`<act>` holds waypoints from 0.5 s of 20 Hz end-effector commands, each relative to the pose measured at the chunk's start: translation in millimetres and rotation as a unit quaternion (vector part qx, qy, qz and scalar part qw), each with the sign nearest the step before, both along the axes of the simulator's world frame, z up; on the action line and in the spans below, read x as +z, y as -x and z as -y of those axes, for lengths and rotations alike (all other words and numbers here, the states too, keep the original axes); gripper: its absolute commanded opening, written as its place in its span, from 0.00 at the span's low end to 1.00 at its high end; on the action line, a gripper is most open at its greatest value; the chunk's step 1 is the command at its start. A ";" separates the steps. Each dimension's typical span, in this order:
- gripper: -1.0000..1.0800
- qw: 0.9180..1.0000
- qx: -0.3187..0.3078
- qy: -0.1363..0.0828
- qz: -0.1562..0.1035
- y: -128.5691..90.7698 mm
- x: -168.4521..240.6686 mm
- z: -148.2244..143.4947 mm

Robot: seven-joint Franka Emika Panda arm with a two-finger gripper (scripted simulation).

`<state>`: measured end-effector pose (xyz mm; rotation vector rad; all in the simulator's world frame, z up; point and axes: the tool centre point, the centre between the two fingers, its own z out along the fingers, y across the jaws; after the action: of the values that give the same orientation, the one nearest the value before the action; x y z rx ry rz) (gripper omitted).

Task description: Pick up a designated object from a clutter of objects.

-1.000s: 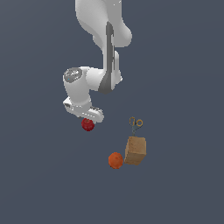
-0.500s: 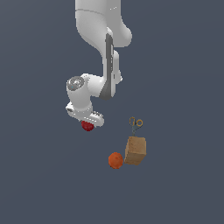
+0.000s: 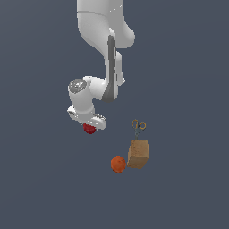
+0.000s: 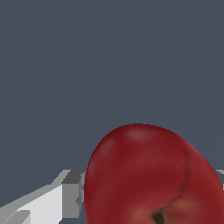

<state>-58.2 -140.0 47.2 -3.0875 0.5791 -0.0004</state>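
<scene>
Dark-red apple [image 4: 148, 175] fills the near part of the wrist view, with a grey finger [image 4: 72, 194] pressed against its side at about nine o'clock; the gripper [image 3: 91, 126] pinches the fruit. From outside, the apple [image 3: 90, 129] peeks out beneath the white hand. Well apart, toward four o'clock, an orange [image 3: 118, 163] touches a tan box [image 3: 138, 154]. Just beyond the box, at its twelve o'clock, lie small scissors [image 3: 138, 126].
</scene>
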 end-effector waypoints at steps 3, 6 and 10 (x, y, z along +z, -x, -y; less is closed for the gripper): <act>0.00 1.000 0.000 0.000 0.000 0.0 0.0 0.1; 0.00 1.000 0.000 0.000 0.000 -0.4 2.0 -1.8; 0.00 1.000 0.000 0.000 0.000 -2.2 11.3 -9.9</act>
<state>-57.9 -133.5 53.6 -3.0871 0.5805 0.0042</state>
